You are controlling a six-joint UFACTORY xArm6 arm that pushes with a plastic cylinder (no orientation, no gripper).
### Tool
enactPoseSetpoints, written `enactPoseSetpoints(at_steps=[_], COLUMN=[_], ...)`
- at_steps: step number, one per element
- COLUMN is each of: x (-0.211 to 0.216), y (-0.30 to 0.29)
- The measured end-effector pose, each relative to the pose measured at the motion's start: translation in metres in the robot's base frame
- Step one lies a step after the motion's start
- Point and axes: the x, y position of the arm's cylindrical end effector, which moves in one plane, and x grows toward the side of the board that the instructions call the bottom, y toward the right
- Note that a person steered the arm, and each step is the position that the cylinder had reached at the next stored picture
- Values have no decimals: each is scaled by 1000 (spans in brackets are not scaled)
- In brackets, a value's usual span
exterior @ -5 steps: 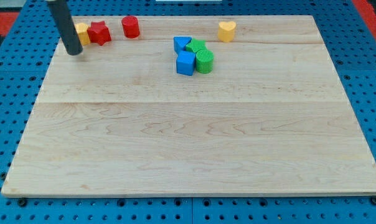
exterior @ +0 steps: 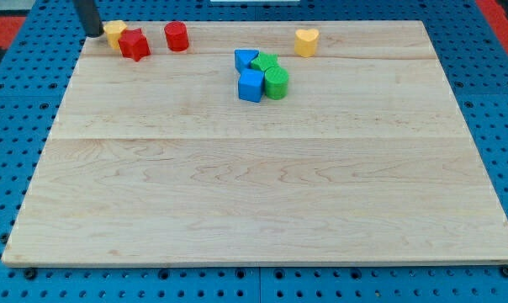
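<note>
My tip (exterior: 93,33) stands at the view's top left corner of the wooden board (exterior: 254,185), just left of a yellow block (exterior: 113,32) and close to it; contact cannot be told. A red star-like block (exterior: 134,45) sits against that yellow block on its lower right. A red cylinder (exterior: 177,36) stands a little further right. Near the top middle lies a cluster: a blue triangular block (exterior: 246,60), a blue cube (exterior: 251,85), a green block (exterior: 266,62) and a green cylinder (exterior: 277,83). A yellow heart-shaped block (exterior: 306,41) sits alone toward the top right.
The board lies on a blue perforated table (exterior: 10,168). A red area (exterior: 6,25) shows beyond the table at the top left corner of the view.
My tip has moved toward the view's top, from below-left of the yellow block to its left side. The yellow block has shifted toward the view's top; the other blocks look unmoved.
</note>
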Motion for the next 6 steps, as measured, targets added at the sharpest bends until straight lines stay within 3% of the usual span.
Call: enactPoseSetpoints(at_steps=[1, 2, 4, 5, 6], x=[14, 33, 154, 208, 223], y=[49, 50, 86, 147, 238])
